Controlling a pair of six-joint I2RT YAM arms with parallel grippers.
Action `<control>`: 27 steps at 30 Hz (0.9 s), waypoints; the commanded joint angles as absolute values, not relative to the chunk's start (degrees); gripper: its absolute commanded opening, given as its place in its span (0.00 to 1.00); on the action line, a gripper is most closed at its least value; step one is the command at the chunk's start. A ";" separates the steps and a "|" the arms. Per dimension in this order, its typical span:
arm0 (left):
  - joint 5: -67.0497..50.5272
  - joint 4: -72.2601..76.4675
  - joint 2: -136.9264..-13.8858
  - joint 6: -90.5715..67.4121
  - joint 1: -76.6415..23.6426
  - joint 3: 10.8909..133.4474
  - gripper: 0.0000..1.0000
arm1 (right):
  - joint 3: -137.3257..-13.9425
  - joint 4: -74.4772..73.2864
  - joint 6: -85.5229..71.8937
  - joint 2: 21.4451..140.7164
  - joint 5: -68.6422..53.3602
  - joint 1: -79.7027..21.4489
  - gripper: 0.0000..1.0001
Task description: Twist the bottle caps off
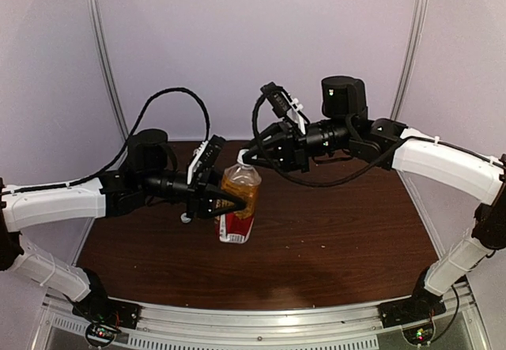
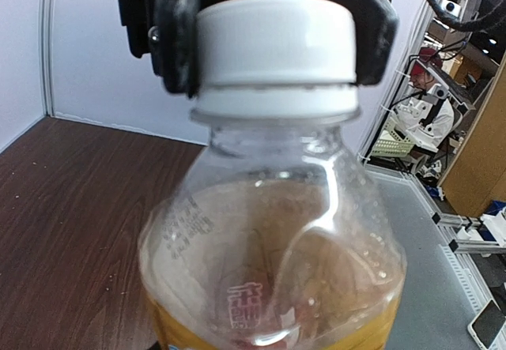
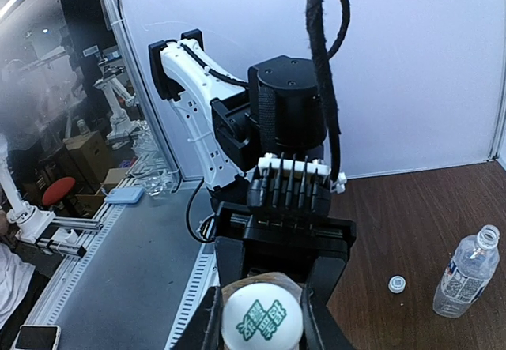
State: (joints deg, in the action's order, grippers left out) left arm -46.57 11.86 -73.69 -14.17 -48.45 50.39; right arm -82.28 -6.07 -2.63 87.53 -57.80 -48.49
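Between the fingers [image 2: 178,42] of the right gripper [image 3: 263,333] sits the white cap [image 2: 274,46] of the amber-liquid bottle [image 1: 241,182]. One black finger presses on each side of the cap, so this gripper is closed on it. In the left wrist view the cap looks fully seated on the neck, with its lower ring tight against the collar, and I see no gap.

Below the right gripper, the left gripper [image 1: 224,205] comes from the side and clamps the body of the same bottle near the top of the red-white label. The bottle is held tilted in the air above the brown table [image 1: 340,231].

Beyond the right gripper and to its side, the right wrist view shows a clear bottle [image 3: 465,279] standing with an open neck. A loose cap [image 3: 397,284] lies just beside it on the table. I judge that this first bottle is finished and the second one is now in hand, at the start of the turn.

The next move calls for rotating the right wrist around the axis of the neck while the left gripper keeps the body from turning with it. The body is thin plastic and may twist or slip, so the lower grip must be firm. One wrist turn may not be enough, and then the right gripper would have to release and grip the cap again.
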 commanded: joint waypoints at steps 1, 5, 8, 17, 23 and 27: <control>-51.43 19.51 -72.37 -15.61 -48.69 50.57 0.30 | -82.97 -7.10 0.03 88.65 -60.86 -48.08 0.16; -48.89 17.93 -72.36 -14.50 -48.69 51.02 0.30 | -82.77 -7.37 -3.27 87.15 -54.63 -48.07 0.31; -45.29 15.17 -72.42 -13.41 -48.68 51.60 0.30 | -82.48 -6.95 -6.44 85.45 -50.53 -48.03 0.47; -34.75 10.01 -73.04 -11.67 -48.69 52.71 0.30 | -80.69 -4.27 -14.26 80.92 -38.28 -48.98 0.73; -30.82 9.56 -73.53 -12.18 -48.69 53.12 0.30 | -83.28 -8.22 -18.37 82.65 -24.05 -51.59 0.78; -29.81 9.04 -73.91 -12.48 -48.69 53.61 0.30 | -85.20 -10.61 -18.52 84.51 -17.08 -53.71 0.81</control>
State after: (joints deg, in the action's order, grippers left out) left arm -32.36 8.45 -73.71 -12.91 -48.45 51.33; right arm -82.41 -7.94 -16.56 83.05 -27.77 -51.99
